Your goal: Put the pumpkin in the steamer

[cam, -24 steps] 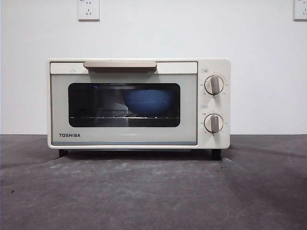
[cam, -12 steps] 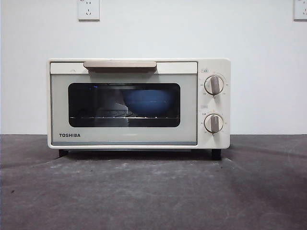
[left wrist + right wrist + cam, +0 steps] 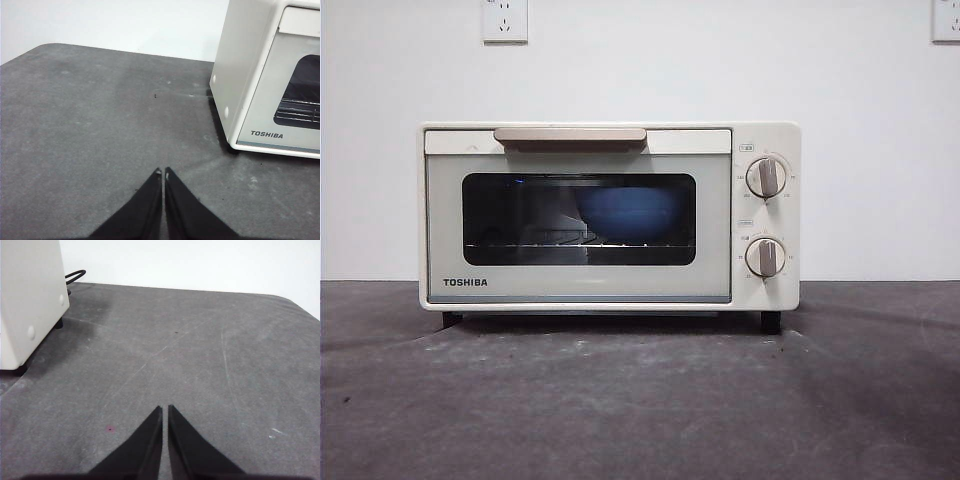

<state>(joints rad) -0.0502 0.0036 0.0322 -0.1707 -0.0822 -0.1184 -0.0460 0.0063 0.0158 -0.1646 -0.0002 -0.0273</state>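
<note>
The cream-white TOSHIBA steamer (image 3: 610, 215) stands in the middle of the table with its glass door closed. Through the glass a blue bowl (image 3: 632, 213) sits on the wire rack. The pumpkin is out of view in every frame. My left gripper (image 3: 163, 172) hovers shut over bare grey table to the left of the steamer (image 3: 270, 75), holding nothing. Over the table on the steamer's (image 3: 30, 300) right side, my right gripper (image 3: 165, 408) is also shut and empty. Neither gripper appears in the front view.
A black power cord (image 3: 74, 276) loops behind the steamer. Two wall sockets (image 3: 505, 20) sit high on the white wall. The grey table (image 3: 640, 400) stretches in front of the steamer.
</note>
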